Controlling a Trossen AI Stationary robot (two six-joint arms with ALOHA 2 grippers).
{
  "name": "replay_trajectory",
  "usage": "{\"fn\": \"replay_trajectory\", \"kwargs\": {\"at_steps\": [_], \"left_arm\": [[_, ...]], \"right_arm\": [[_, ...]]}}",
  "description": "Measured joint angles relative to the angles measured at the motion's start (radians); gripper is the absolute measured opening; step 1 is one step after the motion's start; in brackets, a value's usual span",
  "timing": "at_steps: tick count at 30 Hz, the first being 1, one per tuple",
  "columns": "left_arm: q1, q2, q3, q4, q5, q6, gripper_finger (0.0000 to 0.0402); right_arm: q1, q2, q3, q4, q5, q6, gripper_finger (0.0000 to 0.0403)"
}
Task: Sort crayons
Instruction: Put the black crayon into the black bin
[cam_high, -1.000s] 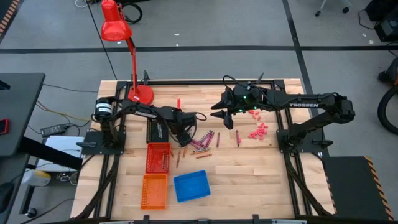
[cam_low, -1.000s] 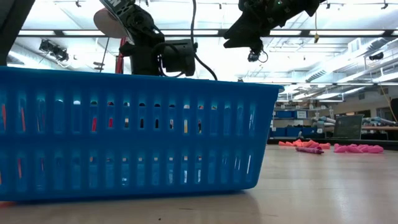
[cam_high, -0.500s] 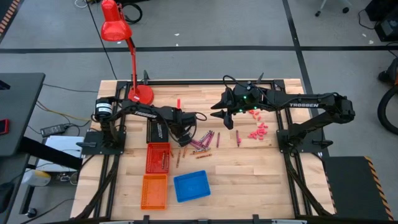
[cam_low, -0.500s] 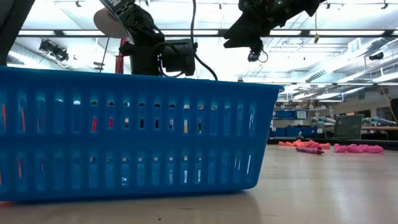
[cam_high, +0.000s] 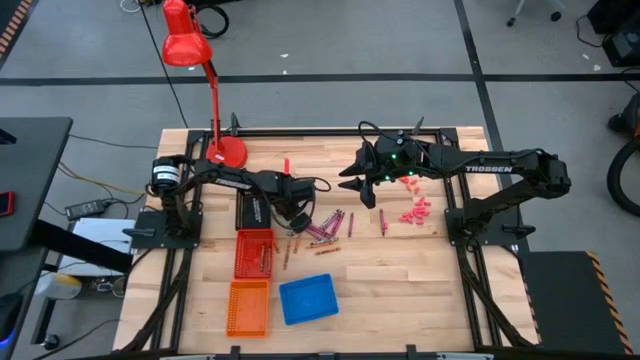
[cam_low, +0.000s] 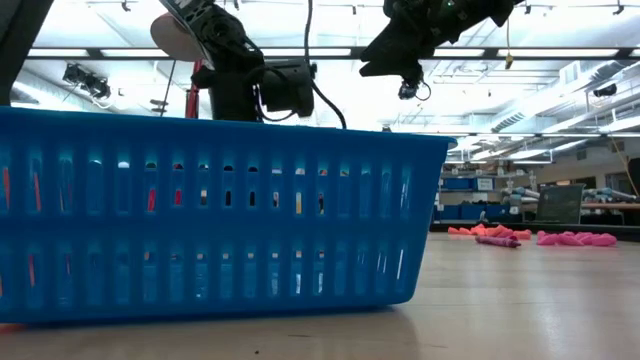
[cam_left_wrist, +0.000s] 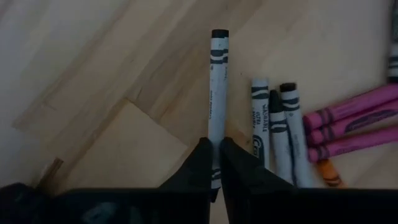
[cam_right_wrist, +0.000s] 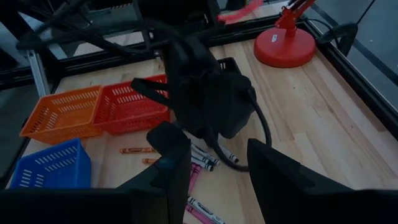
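Near the table's front edge sit three sorting baskets (cam_high: 308, 299). Mid-table, the left gripper (cam_left_wrist: 214, 163) is pinched shut on a grey crayon (cam_left_wrist: 216, 106) beside the pile (cam_high: 325, 228), ready to lift; a second ago it was open. The right gripper (cam_high: 362, 186) waits open toward the back.

On my right arm (cam_high: 500, 168) I read the white word "TROSSEN" along the dark link, seen from above. The grey crayon (cam_left_wrist: 217, 99) in my left hand (cam_left_wrist: 215, 163) carries dark print on its wrapper, and so do the grey crayons (cam_left_wrist: 277, 134) beside it on the desk, but I cannot make out the letters.
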Motion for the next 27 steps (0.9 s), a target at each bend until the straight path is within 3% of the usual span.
{"fn": "replay_trajectory", "kwargs": {"at_steps": [9, 19, 27], "left_arm": [[0.001, -0.075, 0.001, -0.023, 0.000, -0.143, 0.0022], [-0.010, -0.290, 0.002, -0.070, 0.012, -0.300, 0.0023], [-0.009, -0.432, 0.004, -0.283, -0.008, -0.391, 0.0023]], "right_arm": [[0.000, 0.000, 0.000, -0.009, 0.000, 0.000, 0.0162], [0.002, 0.000, 0.000, -0.014, -0.005, 0.003, 0.0162], [0.000, 0.000, 0.000, 0.003, -0.005, 0.000, 0.0162]]}}
